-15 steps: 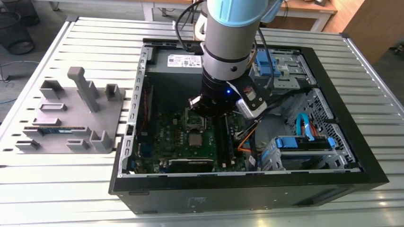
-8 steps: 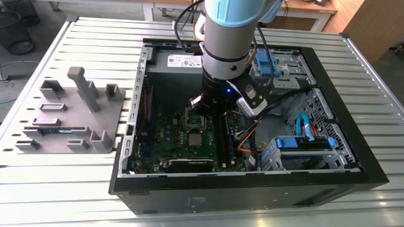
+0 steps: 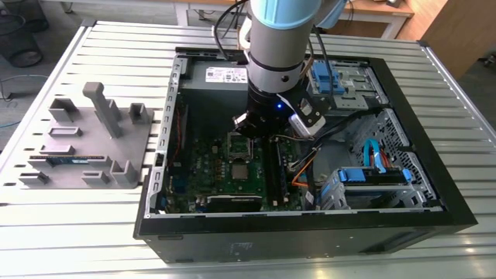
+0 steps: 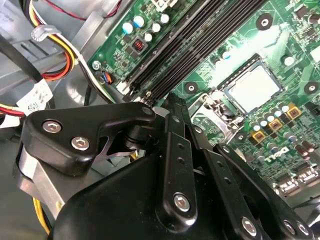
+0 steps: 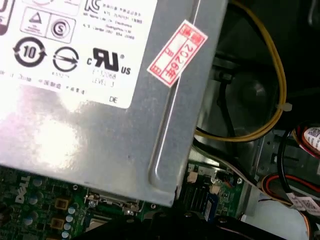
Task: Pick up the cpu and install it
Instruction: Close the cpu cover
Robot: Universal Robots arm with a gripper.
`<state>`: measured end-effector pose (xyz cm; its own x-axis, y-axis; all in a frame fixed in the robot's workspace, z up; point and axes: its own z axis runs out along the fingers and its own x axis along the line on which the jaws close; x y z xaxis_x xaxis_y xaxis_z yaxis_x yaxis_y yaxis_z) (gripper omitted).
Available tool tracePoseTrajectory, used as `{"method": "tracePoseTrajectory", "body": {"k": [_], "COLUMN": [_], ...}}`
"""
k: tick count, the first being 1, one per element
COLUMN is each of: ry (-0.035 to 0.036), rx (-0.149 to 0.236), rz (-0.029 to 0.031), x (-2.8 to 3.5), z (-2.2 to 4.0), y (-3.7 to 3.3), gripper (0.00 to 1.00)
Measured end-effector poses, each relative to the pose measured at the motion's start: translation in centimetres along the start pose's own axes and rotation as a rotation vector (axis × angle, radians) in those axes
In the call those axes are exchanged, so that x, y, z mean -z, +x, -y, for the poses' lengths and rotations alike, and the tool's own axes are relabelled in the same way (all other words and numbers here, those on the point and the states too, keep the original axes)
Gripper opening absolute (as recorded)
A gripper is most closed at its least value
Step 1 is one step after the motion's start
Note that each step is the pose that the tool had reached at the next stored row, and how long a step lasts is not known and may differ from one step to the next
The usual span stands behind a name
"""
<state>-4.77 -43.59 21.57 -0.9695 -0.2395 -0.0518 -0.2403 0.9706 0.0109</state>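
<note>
One cpu (image 4: 254,89), flat square chip, metal top facing up, lying in its socket on the green motherboard (image 4: 292,42) inside the open case (image 3: 310,229); being square, it has no long axis; edges roughly parallel with the memory slots (image 4: 190,52); one gripper (image 3: 254,131) hanging over the board, the cpu near it, offset toward the case wall nearest the exterior view's camera; the gripper is closed, holding nothing
</note>
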Motion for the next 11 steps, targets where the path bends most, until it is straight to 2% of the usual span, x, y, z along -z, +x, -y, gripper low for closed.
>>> {"method": "tracePoseTrajectory", "body": {"k": [6,11], "ry": [-0.0042,-0.0046], "rx": [0.085,0.091], "rz": [-0.0009,-0.0010], "x": [-0.20,-0.30], "z": [-0.02,-0.17], "y": [0.02,-0.02], "gripper": [0.11,0.11]}}
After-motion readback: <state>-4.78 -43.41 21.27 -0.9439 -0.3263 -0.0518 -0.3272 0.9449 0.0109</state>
